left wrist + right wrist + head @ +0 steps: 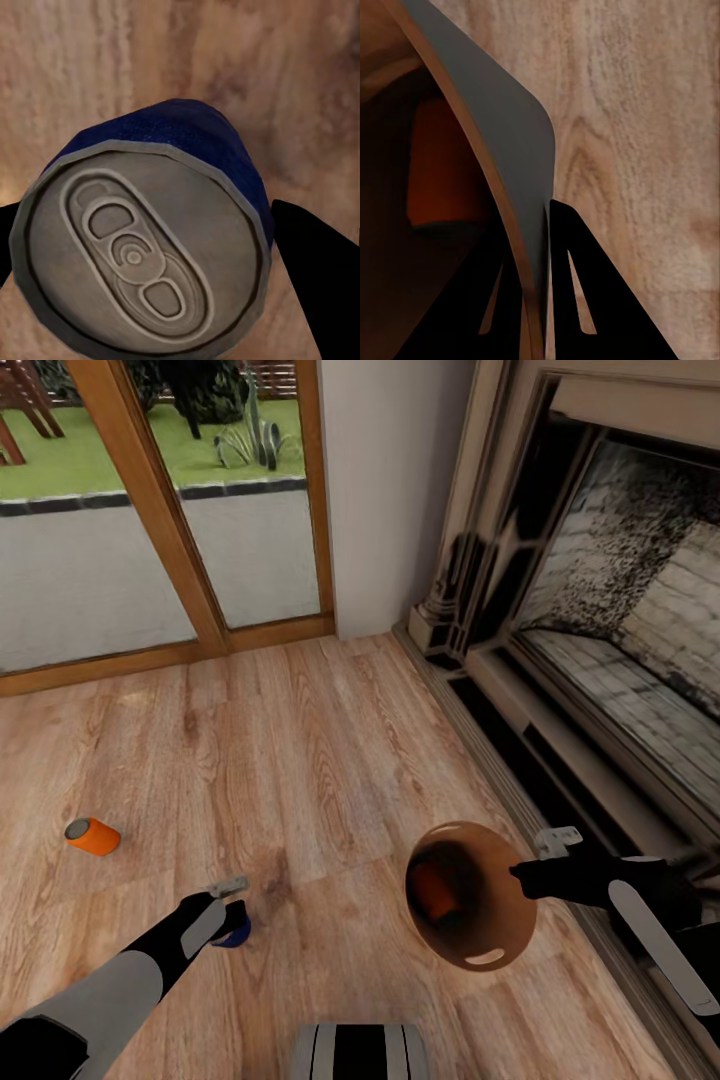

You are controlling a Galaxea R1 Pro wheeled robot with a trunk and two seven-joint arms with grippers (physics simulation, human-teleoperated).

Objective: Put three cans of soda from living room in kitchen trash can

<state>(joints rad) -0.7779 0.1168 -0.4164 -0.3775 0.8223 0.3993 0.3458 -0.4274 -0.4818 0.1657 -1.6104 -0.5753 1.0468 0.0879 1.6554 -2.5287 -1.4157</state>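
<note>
Head view: three soda cans counted — orange can [93,836] standing on the wood floor [320,760] at 9 o'clock, blue can [236,930] at 7 by the left gripper [228,900], reddish can [436,890] inside the trash can [500,930], pinched at 5 by the right gripper [525,872].

Left wrist: blue can [150,247] between spread fingers [315,277]; contact unclear.

Right wrist: fingers [585,300] clamped on bin wall [502,135], reddish can [442,172] inside.

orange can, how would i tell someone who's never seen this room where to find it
Start at the wood-framed glass doors and come toward the robot over the light wood floor. The orange can stands upright there, alone, out beyond the left gripper. The blue can sits between that gripper's fingers and the reddish can is inside the bin.
</note>
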